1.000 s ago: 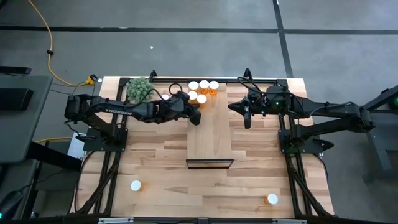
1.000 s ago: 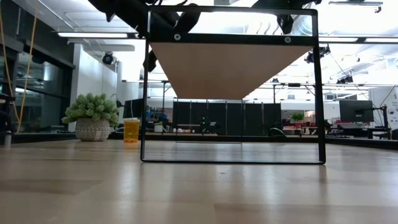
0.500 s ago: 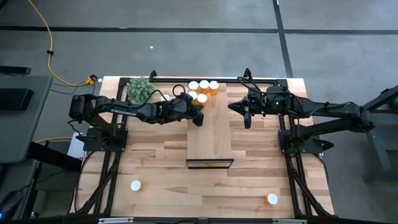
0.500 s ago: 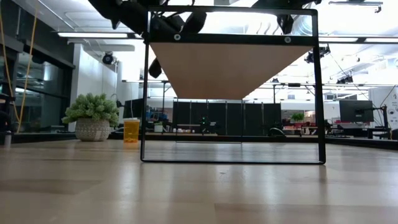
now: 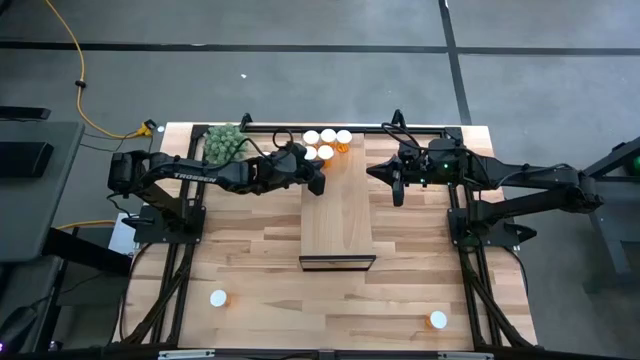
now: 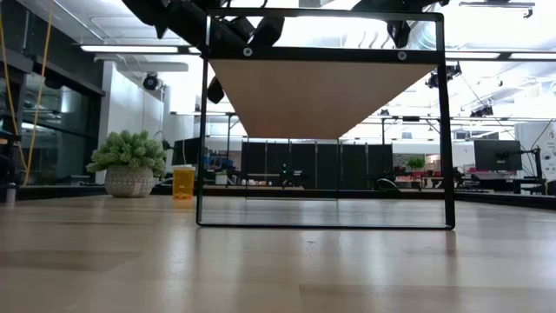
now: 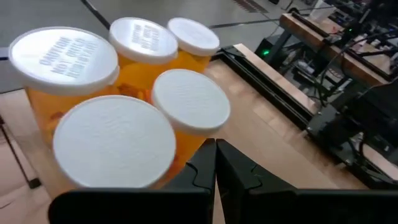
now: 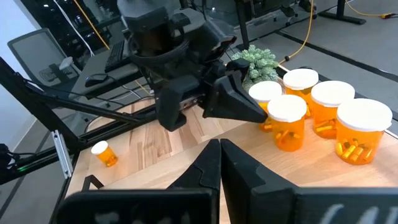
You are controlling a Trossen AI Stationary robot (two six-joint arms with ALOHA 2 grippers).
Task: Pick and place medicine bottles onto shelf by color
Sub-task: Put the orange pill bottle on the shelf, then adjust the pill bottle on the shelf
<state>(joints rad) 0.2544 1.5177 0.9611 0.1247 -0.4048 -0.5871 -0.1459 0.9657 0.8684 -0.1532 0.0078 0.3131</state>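
Pale butcher-block worktop [image 5: 250, 250] seen from above, carrying a raised plain-wood shelf [image 5: 338, 215] at its centre. At far left, the left arm reaches across from the worktop's left edge, passing a green bushy plant [image 5: 222, 145] that stands at the far left corner. The left gripper [image 5: 316, 181] hangs over the shelf's left edge, just beside a cluster of five medicine bottles [image 5: 326, 145] grouped upright at the far end of the shelf; its jaws are clenched and empty, as the left wrist view shows, with the dark fingers [image 7: 211, 165] pressed together before the white caps. In the cluster, three bottles stand in a back row and two in front, all touching or nearly so. To the right of the shelf, the right gripper [image 5: 397, 190] hovers over bare worktop, its jaws likewise clenched on nothing. Two further bottles stand well apart near the worktop's front edge: one at the left [image 5: 218, 298], one at the right [image 5: 438, 320]. In the low view, one orange bottle [image 6: 183, 182] stands beside the plant, left of the shelf's dark metal frame [image 6: 448, 122].
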